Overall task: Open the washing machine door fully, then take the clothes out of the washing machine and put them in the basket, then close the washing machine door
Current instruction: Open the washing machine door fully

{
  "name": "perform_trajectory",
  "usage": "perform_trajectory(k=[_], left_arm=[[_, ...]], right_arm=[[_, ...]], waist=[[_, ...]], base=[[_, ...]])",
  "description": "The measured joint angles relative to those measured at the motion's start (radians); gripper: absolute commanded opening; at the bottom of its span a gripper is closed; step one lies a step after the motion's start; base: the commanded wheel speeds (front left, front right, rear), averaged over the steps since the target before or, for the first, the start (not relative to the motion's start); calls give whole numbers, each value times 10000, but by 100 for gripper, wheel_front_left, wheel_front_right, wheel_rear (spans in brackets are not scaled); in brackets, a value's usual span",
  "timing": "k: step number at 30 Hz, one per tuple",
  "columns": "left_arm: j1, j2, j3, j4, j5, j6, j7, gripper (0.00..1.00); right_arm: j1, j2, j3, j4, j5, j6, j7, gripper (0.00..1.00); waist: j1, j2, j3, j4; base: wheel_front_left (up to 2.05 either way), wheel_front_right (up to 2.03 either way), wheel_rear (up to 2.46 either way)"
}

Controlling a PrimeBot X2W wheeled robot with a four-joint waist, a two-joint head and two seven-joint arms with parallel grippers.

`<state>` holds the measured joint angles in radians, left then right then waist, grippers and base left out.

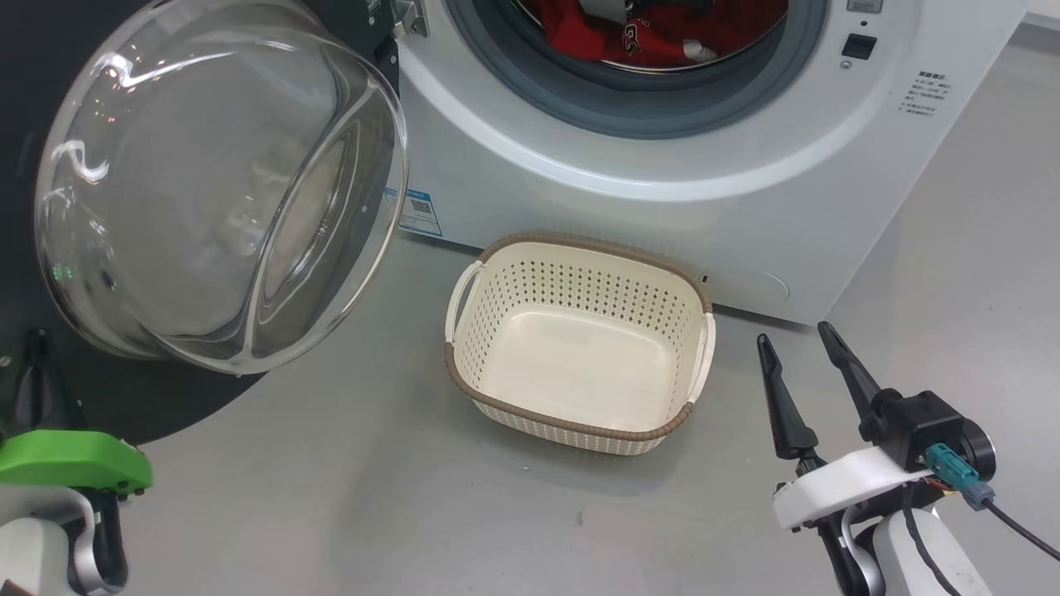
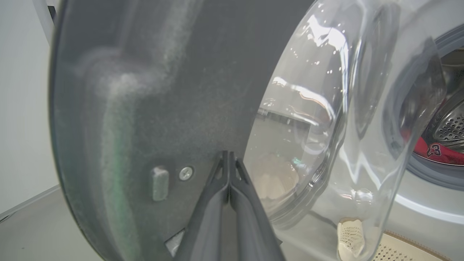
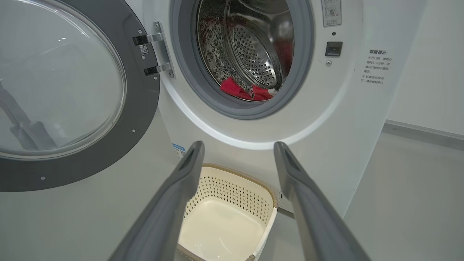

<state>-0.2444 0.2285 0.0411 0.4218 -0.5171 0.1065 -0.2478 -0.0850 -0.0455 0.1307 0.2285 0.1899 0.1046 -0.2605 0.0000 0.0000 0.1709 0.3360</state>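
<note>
The washer (image 1: 745,165) has its door (image 1: 224,182) swung out on the hinges (image 3: 159,50) at the left of its opening. The door's black ring stands edge-up off the washer's front, and its glass bowl bulges towards the space before the opening. A blue QR sticker (image 1: 418,211) sits low on the washer's front, just beside the bowl.

The clothes (image 1: 654,33) lie red in the bottom of the drum (image 3: 253,54), inside the grey seal, with a white "23" facing out.

The basket (image 1: 580,348) rests mouth-up on the grey floor (image 1: 331,497), just in front of the washer and below its opening. It holds nothing. Its long axis runs along the washer's front, a handle at each end.

The left gripper (image 2: 227,154) is on the inner side of the open door, fingers pressed together on nothing and tips at the door's dark inner ring; the bowl stands between it and the drum.

The right gripper (image 1: 792,333) is farther out from the washer than the basket, fingers spread wide and empty, pointing at the washer's front beside the basket's right end.
</note>
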Motion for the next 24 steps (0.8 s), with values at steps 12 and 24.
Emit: perform_trajectory(k=[12, 24], left_arm=[[490, -522, -40, -834, 477, 0, -42, 0], [1902, -1258, -506, -2219, 899, -23, -42, 100]], right_arm=[[-81, 0, 25, 54, 65, 17, 0, 100], [150, 4, 82, 75, 207, 75, 0, 100]], waist=[[0, 0, -298, -33], [0, 0, -714, -166]], base=[[0, 0, 0], [0, 0, 0]])
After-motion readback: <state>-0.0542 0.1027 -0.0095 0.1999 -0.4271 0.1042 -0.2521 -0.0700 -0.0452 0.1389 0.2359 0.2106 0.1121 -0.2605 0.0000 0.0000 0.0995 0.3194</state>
